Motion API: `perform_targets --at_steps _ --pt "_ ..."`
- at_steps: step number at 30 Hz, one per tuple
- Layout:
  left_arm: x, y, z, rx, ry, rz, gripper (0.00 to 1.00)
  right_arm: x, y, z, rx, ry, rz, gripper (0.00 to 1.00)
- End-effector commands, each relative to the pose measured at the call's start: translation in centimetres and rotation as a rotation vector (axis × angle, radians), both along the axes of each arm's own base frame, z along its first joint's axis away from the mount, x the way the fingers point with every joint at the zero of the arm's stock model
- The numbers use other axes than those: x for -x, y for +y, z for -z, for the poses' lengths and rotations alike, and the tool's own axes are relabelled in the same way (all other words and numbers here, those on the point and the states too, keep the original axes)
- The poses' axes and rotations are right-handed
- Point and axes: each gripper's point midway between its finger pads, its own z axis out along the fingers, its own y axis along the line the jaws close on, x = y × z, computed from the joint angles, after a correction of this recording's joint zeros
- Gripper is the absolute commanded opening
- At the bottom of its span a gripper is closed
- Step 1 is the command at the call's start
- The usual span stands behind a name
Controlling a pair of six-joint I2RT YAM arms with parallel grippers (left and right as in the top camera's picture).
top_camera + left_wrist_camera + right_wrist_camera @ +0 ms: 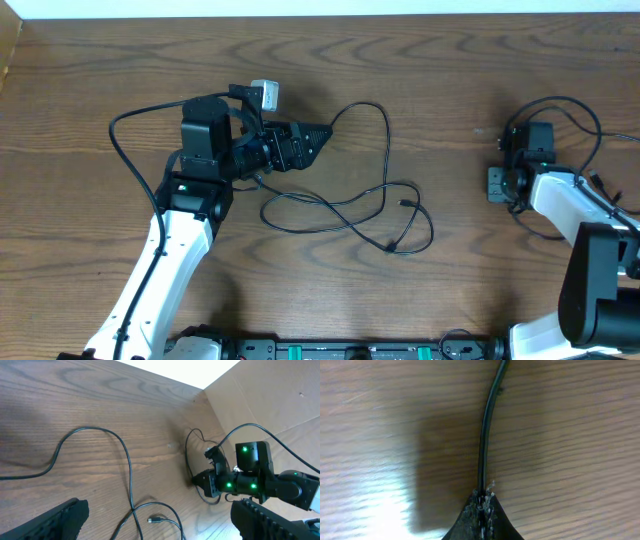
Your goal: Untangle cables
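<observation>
The big brown tabletop (450, 60) has a bunch of thin black cables (385, 160) lying in the middle, and I think the job is only partly done. The cables there make big loops that cross over each other in a few spots, so they look tangled and need more pulling apart. One black cable (487, 425) is far off on the right side, well apart from the middle bunch, so I think that one is already free. The left end effector (322, 134) is near the top left of the bunch. Its two fingers are wide apart with nothing between them, and one loop of the cables starts just beside its tip and runs away from it. The right end effector (481, 502) points down at the tabletop with its fingers together, clamped on the black cable, which sticks straight out from the tips. Smallest of all are a little plug (405, 203) and a second plug (392, 247), lying loose at the right side of the bunch, apart from both end effectors.
</observation>
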Motion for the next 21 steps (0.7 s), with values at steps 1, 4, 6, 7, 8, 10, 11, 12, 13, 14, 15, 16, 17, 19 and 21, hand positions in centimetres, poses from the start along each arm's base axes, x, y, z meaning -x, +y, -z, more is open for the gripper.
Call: perform_targets --at_steps 1,4,6,7,8,10,11,12,13,14,15,16,17,19,21 --pt "-0.2 -0.1 -0.5 -0.008 -0.023 0.003 0.96 0.3 -2.7 0.0 0.068 -0.006 0.066 0.01" --pt "-0.2 -0.1 -0.5 -0.008 -0.023 0.003 0.96 0.2 -5.2 -0.3 0.073 -0.041 0.136 0.01" --pt "-0.2 -0.1 -0.5 -0.008 -0.023 0.003 0.96 0.5 -7.1 -0.5 0.078 -0.057 0.191 0.01" --pt "-0.2 -0.1 -0.4 -0.008 -0.023 0.003 0.96 0.7 -8.2 -0.6 0.08 -0.064 0.224 0.01" --pt "-0.2 -0.1 -0.4 -0.008 -0.023 0.003 0.96 1.1 -9.4 -0.7 0.083 -0.069 0.259 0.01" --pt "-0.2 -0.1 -0.5 -0.008 -0.023 0.003 0.96 2.1 -11.8 -0.8 0.092 -0.078 0.341 0.01" --pt "-0.2 -0.1 -0.5 -0.008 -0.023 0.003 0.96 2.9 -13.2 -0.9 0.099 -0.082 0.398 0.01" --pt "-0.2 -0.1 -0.5 -0.008 -0.023 0.003 0.96 3.5 -14.2 -0.9 0.098 -0.086 0.442 0.01" --pt "-0.2 -0.1 -0.4 -0.008 -0.023 0.003 0.96 4.1 -15.2 -0.9 0.095 -0.091 0.487 0.01" --pt "-0.2 -0.1 -0.4 -0.008 -0.022 0.003 0.96 4.9 -16.3 -1.0 0.09 -0.098 0.544 0.01" --pt "-0.2 -0.1 -0.5 -0.008 -0.023 0.003 0.96 5.7 -17.3 -1.0 0.085 -0.105 0.599 0.01" --pt "-0.2 -0.1 -0.5 -0.008 -0.023 0.003 0.96 6.5 -18.2 -0.9 0.077 -0.112 0.65 0.01" --pt "-0.2 -0.1 -0.5 -0.008 -0.023 0.003 0.96 7.2 -19.0 -0.9 0.073 -0.119 0.698 0.01" --pt "-0.2 -0.1 -0.5 -0.008 -0.023 0.003 0.96 8.4 -20.3 -0.9 0.062 -0.13 0.77 0.01" --pt "-0.2 -0.1 -0.5 -0.008 -0.023 0.003 0.96 9.5 -21.2 -0.9 0.058 -0.137 0.829 0.01"
